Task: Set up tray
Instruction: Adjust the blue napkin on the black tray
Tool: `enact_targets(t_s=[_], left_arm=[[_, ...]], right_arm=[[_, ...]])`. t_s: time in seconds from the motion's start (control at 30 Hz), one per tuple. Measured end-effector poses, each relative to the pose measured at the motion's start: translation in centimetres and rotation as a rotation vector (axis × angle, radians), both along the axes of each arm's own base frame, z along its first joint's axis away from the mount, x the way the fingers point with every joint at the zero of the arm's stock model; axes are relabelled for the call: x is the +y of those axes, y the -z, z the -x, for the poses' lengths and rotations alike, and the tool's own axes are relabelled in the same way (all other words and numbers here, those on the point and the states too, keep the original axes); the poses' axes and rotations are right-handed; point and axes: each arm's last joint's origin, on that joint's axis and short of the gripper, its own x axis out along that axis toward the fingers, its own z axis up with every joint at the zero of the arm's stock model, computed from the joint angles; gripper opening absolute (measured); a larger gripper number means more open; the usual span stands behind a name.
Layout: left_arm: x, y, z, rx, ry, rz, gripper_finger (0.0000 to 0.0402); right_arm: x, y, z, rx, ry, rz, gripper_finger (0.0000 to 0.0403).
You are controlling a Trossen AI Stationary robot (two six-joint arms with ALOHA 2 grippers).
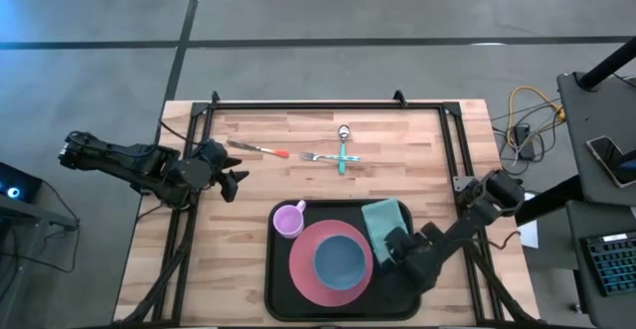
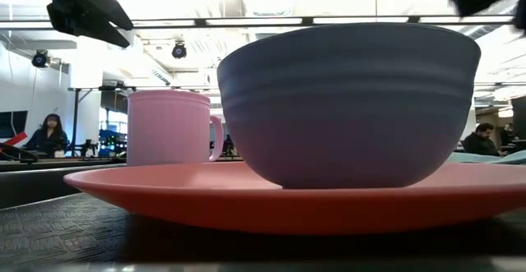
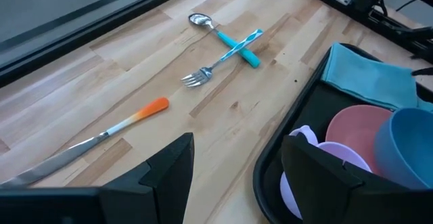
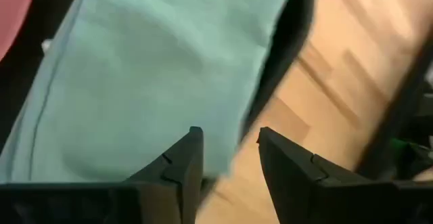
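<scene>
The tray lies at the table's 6 o'clock edge. On it a pink plate carries a blue bowl, with a pink mug at the plate's 10 o'clock and a teal cloth at its 2 o'clock. The right gripper hangs over the cloth, fingers a little apart, holding nothing. The left gripper waits at the table's 9 o'clock, fingers spread and empty. Toward 12 o'clock lie an orange-tipped knife, a fork and a teal-handled spoon crossing the fork.

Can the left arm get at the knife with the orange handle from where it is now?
Probably yes. The left gripper hangs open near the knife, which lies alone on bare table, apart from the fork and spoon.
</scene>
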Motion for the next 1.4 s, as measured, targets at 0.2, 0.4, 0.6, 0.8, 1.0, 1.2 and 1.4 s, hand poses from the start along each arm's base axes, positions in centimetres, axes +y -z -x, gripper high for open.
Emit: enact_targets(t_s=[0.2,0.4,0.6,0.8,1.0,1.2,1.4], left_arm=[[0.0,0.0,0.0,0.000,0.000,0.000,0.0203],[0.0,-0.1,0.0,-0.002,0.000,0.001,0.0203],[0.0,0.0,-0.1,0.003,0.000,-0.001,0.0203],[0.0,0.0,-0.1,0.011,0.011,-0.015,0.0203],[0.0,0.0,-0.1,0.011,0.012,-0.016,0.0203],[0.0,0.0,-0.1,0.011,0.012,-0.016,0.0203],[0.0,0.0,-0.1,0.011,0.012,-0.016,0.0203]], right_arm=[[-1.1,3.7,-2.1,-0.017,-0.055,-0.272,0.0114],[-0.3,3.6,-3.3,-0.123,-0.110,-0.468,0.0097],[-0.4,1.4,-3.5,-0.266,-0.116,-0.455,0.0081],[-2.0,1.5,-1.3,-0.132,0.104,-0.258,0.0077],[-2.4,1.5,-2.2,-0.168,-0.083,-0.261,0.0072],[-2.5,3.4,-2.5,-0.139,-0.183,-0.340,0.0068],[-2.4,4.7,-1.4,-0.075,-0.131,-0.468,0.0068]])
